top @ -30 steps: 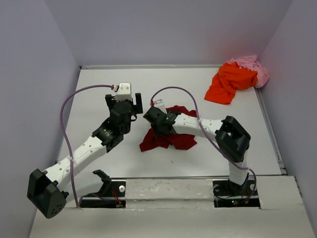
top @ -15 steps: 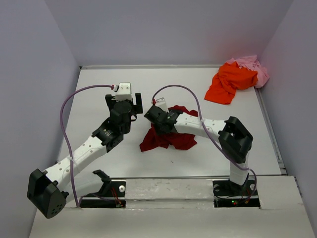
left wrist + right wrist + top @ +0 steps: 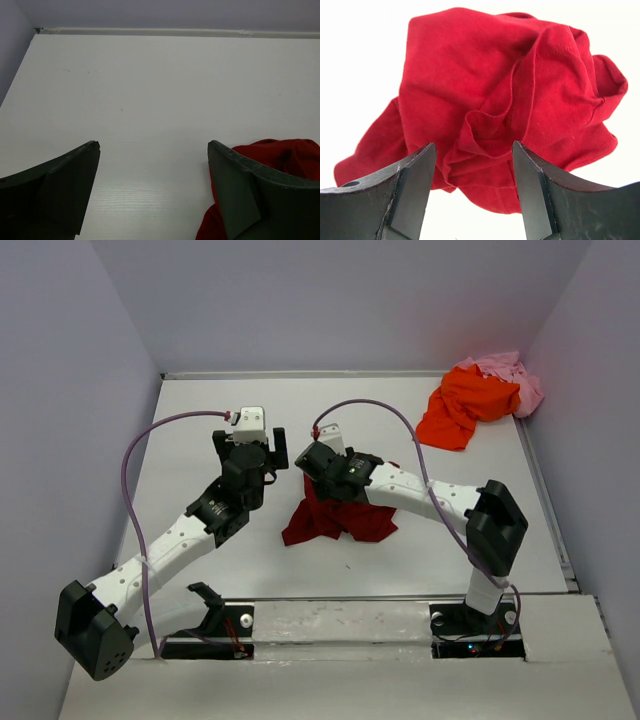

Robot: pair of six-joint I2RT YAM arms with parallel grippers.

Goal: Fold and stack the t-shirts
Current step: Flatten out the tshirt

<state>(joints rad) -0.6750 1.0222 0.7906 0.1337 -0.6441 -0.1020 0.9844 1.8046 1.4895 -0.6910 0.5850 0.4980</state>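
Near the middle of the white table (image 3: 200,410) lies a dark red cloth t-shirt (image 3: 335,520), crumpled into a loose heap of folds and not yet folded flat. Over its far edge hangs the right arm's fingers (image 3: 405,195), two dark wedges held apart. From the wrist view the bunched red cloth fills the gap beyond them, with a curled ridge of fabric lying between the two tips. Nothing is pinched, and I cannot tell whether the tips touch the cloth.

Just to the left of the heap, the left arm's fingers (image 3: 60,185) are also spread wide with nothing between them but bare tabletop. The red shirt's edge shows behind the right-hand finger in that wrist view. The two wrists sit close together above the table, the left one beside the shirt and not over it.

Well apart from all this, in the far right corner, a bright orange cloth t-shirt (image 3: 462,405) is slumped in a pile. It lies partly on top of a pale pink cloth t-shirt (image 3: 510,375), which is pushed up against the side wall. Neither arm is near them.

A thin purple cable (image 3: 135,470) loops up from each arm, the left one arcing out wide over the table's left side.

The table is smooth and matt. Plain pale lilac-grey walls (image 3: 330,300) close it in at the back and on both sides, with a narrow seam where the back wall meets the tabletop.
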